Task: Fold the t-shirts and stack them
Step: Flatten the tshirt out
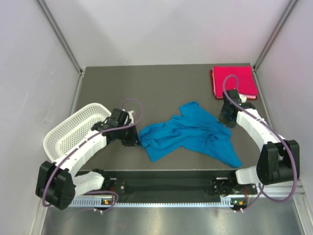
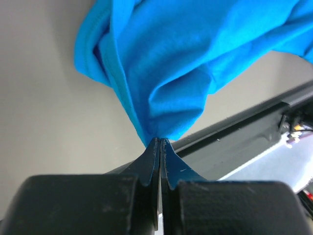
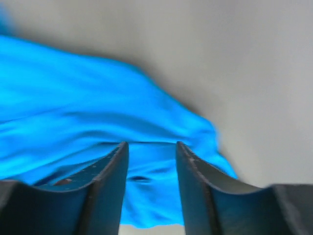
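At the far left of the gray table (image 1: 161,88) a white basket (image 1: 73,129) with lots of little holes stands upright. Its open mouth faces up.

Just to the right of the basket is the left gripper (image 2: 159,142). Its two black jaws are squeezed tight together. They pinch a small bit of the blue t-shirt (image 1: 190,132) at the shirt's left edge. In the left wrist view the cloth fans out wide from that pinch.

The blue t-shirt lies in the middle of the table, toward the near side. It is crumpled and not folded. Its long way runs from left to right. The left end is at the left gripper. The right end is a pointy flap that points toward the near right corner. One bump of cloth sticks out toward the far side. I cannot tell where the neck hole is.

The right gripper (image 3: 151,144) is over the right part of the blue t-shirt, on its far edge. Its jaws stand apart with a gap between them. Blue cloth shows in the gap, and the jaws are not pinching it.

In the far right corner lies the pink-red t-shirt (image 1: 234,82). It is folded flat into a neat block. Its sides line up with the table edges. It is well apart from the blue one.
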{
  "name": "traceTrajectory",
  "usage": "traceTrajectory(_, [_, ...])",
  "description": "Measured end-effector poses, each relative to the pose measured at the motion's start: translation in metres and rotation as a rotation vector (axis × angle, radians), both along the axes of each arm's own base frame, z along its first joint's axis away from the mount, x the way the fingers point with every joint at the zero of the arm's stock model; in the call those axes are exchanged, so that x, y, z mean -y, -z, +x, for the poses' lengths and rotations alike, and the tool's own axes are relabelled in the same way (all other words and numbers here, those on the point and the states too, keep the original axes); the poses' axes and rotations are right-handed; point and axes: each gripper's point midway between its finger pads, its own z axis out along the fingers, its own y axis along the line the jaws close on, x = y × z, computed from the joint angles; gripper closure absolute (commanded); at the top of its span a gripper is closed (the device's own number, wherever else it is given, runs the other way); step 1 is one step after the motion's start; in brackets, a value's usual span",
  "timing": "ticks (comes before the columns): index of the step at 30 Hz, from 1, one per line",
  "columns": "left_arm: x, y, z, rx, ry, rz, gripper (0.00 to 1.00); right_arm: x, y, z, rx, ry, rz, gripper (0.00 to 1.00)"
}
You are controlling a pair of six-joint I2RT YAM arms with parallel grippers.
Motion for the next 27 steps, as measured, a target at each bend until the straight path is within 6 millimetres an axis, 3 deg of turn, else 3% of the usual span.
traceTrajectory(6, [-0.012,-0.016,0.016,0.061,-0.038,0.089,1.0,-0.063,-0.039,0.079,0.155,-0.299,0.092,0.53])
traceTrajectory(9, [-0.013,-0.026,0.025,0.101,-0.046,0.097,1.0,-0.085,-0.036,0.121,0.178,-0.429,0.11,0.55])
traceTrajectory(11, [-0.013,-0.026,0.025,0.103,-0.043,0.097,1.0,-0.094,-0.024,0.141,0.164,-0.497,0.107,0.54])
traceTrajectory(19, [-0.01,-0.021,0.02,0.087,-0.024,0.078,1.0,-0.113,0.028,0.178,0.052,-0.586,0.142,0.54])
traceTrajectory(27, [-0.009,-0.019,0.021,0.092,-0.014,0.078,1.0,-0.123,0.034,0.183,0.065,-0.504,0.22,0.59])
